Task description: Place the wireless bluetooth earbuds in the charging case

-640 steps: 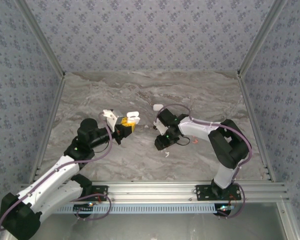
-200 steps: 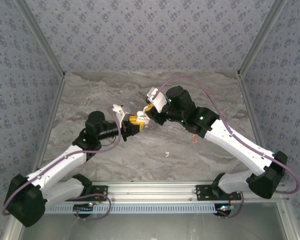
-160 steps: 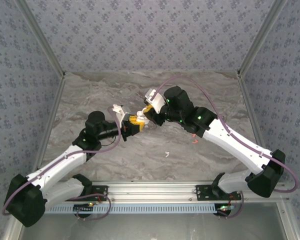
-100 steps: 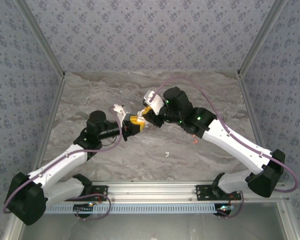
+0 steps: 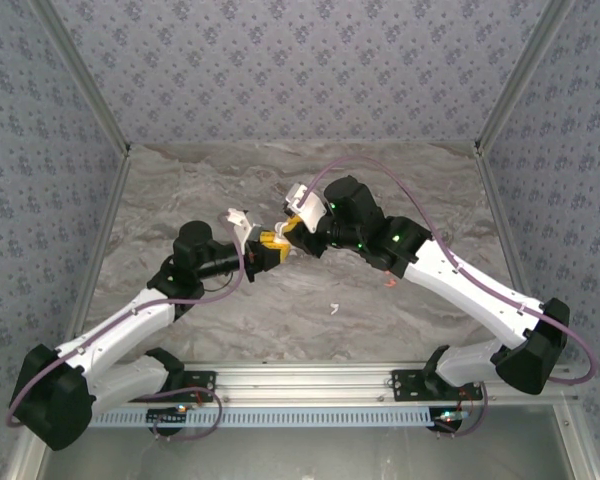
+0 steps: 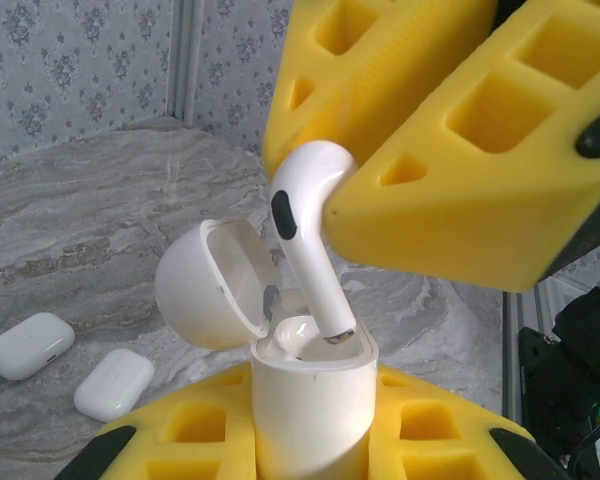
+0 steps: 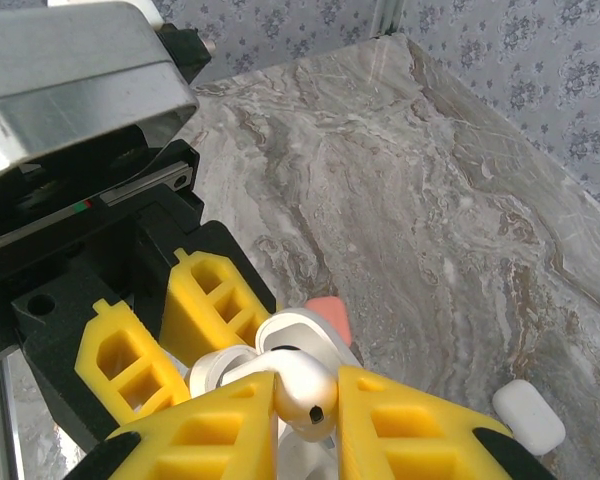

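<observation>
Earbud (image 6: 302,235), pinched in your right end effector (image 7: 305,405), touches the open charging case (image 6: 315,395); your left end effector (image 6: 315,450) pinches that case, hiding its base.

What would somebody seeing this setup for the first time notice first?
Mid-table, the right gripper pinches a white earbud, its stem at the mouth of the open charging case, which the left gripper holds upright. The bright yellow pads stand out against the grey marble table. Two closed white cases lie on the table beyond.
</observation>
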Tool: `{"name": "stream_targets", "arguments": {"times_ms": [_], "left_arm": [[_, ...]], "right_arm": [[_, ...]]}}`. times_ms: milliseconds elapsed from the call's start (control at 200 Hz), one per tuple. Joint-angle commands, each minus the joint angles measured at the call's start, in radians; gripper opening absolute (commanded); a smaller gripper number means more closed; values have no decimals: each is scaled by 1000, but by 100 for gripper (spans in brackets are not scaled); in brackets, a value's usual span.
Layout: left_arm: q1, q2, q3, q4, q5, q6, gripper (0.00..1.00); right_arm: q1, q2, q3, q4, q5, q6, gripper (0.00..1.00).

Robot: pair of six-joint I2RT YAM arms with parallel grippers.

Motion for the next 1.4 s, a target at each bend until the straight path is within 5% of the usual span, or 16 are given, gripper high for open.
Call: {"name": "stream_targets", "arguments": {"times_ms": [0,590,899,1114,1394], "left_arm": [[-10,-2,34,28,8,4,0],[-17,-1,34,32,7,5,0],[-16,-4,34,45,2,1,0],[-19,-8,25,36,-59,-2,0],[-18,-50,9,-30,-162,21,0]], "right_arm": [[7,-7,-13,-16,3,2,22],[3,25,-7,-26,-111,26,23],[-87,-8,34,-45,-266,135,47],[-181,-148,-40,-31,-162,261,55],[-234,-210,-263,-260,63,483,53]]}}
